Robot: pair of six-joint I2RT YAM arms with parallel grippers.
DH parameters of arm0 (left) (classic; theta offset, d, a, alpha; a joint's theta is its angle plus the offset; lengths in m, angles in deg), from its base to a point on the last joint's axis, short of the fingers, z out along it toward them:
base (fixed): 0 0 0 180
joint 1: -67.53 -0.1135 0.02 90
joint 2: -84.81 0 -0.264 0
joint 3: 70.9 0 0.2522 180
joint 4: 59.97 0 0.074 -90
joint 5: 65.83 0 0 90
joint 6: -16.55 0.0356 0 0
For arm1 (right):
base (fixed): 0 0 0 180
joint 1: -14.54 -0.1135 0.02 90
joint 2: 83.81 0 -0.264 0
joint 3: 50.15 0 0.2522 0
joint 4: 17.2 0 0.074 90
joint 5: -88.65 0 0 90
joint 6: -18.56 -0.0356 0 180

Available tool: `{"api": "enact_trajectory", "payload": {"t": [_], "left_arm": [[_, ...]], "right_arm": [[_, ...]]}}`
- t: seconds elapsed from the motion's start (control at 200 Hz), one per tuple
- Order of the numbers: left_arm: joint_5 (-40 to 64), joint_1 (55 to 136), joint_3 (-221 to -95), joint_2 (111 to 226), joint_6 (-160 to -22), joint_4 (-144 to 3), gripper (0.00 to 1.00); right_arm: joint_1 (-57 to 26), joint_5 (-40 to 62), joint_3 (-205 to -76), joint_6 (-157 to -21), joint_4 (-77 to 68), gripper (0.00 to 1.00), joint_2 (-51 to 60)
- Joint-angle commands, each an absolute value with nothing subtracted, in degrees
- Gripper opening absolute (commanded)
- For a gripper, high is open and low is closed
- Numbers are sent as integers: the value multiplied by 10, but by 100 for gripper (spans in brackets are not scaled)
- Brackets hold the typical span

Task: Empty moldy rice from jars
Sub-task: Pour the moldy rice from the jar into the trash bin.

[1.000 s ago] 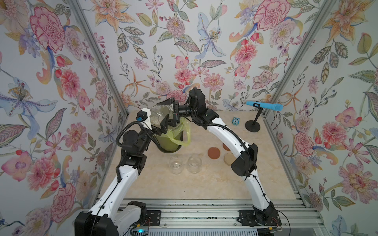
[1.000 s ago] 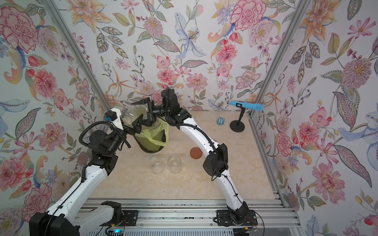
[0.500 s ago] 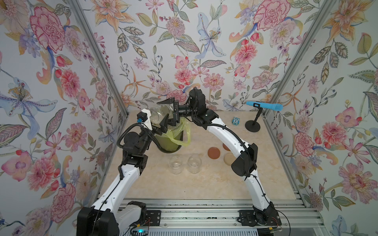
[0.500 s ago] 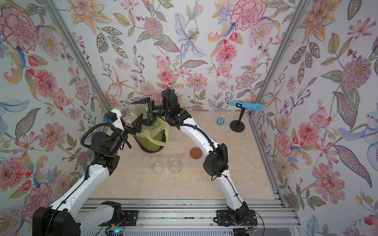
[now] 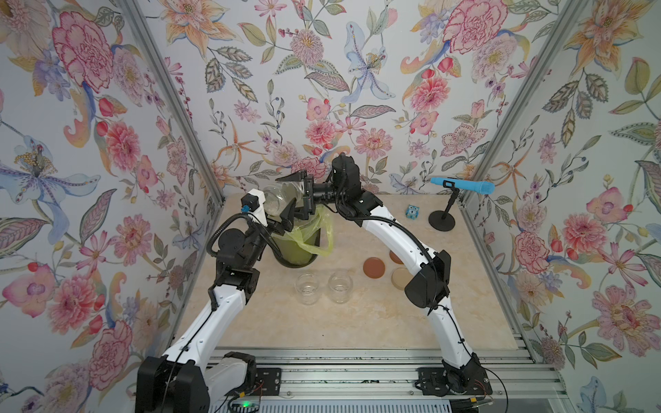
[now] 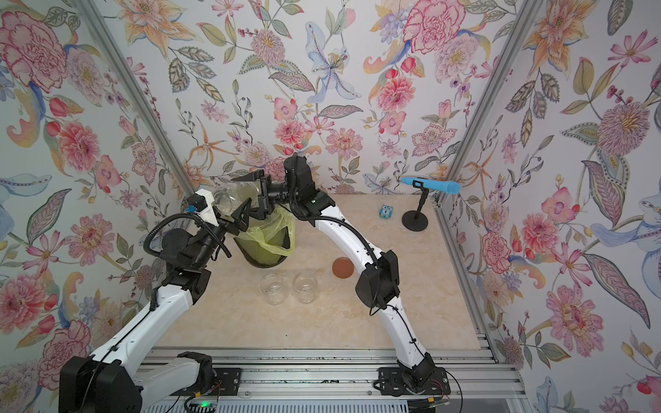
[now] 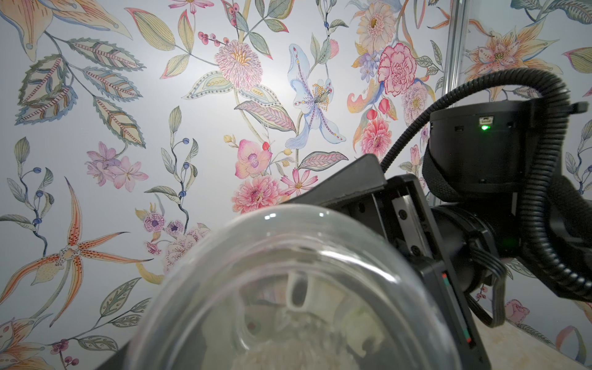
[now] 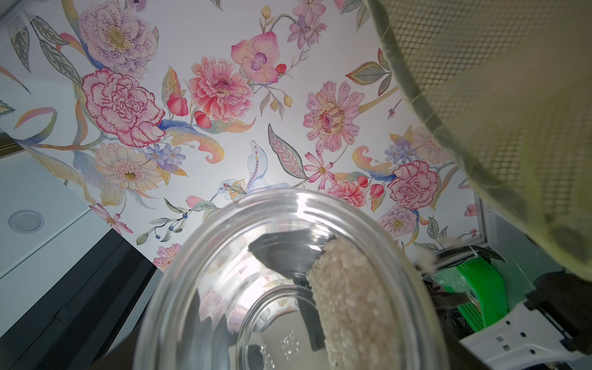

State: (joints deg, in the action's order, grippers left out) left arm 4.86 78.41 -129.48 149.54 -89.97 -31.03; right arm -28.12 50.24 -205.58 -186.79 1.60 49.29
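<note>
Pinching tipped clear glass jar [image 5: 273,200] in right claw [image 5: 286,198] over yellow-lined green bin [image 5: 291,250]; risking spilling off-white grainy rice [image 8: 349,298] past rim; left claw spread wide.

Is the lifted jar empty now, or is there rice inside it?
Not empty. The jar, tipped sideways, holds a band of rice along its wall.

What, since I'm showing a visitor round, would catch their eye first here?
The right gripper holds a jar on its side above the green bin, near its edge, with pale rice lying along the glass. Two clear jars stand open on the table in front of the bin, with loose lids to their side.
</note>
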Motion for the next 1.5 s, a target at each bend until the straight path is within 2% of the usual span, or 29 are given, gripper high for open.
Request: {"api": "enact_trajectory", "payload": {"t": [0.0,0.055,0.09,0.475,0.796,1.031,1.496], "left_arm": [[81,777,-1319,1491,-910,-305,0],[81,778,-1322,1489,-909,-307,0],[80,778,-1324,1490,-909,-310,0],[80,774,-1358,1498,-896,-347,0],[81,773,-1392,1508,-882,-403,0],[86,773,-1420,1513,-870,-465,0],[95,772,-1490,1524,-867,-608,0]], "right_arm": [[-285,523,-2057,-1866,-30,76,477],[-281,522,-2053,-1862,-30,87,475],[-279,521,-2049,-1860,-29,100,472],[-256,516,-1979,-1822,-29,100,433],[-239,514,-1979,-1755,21,100,420],[-229,508,-2026,-1640,130,100,424],[-195,512,-2094,-1410,181,100,441]]}}
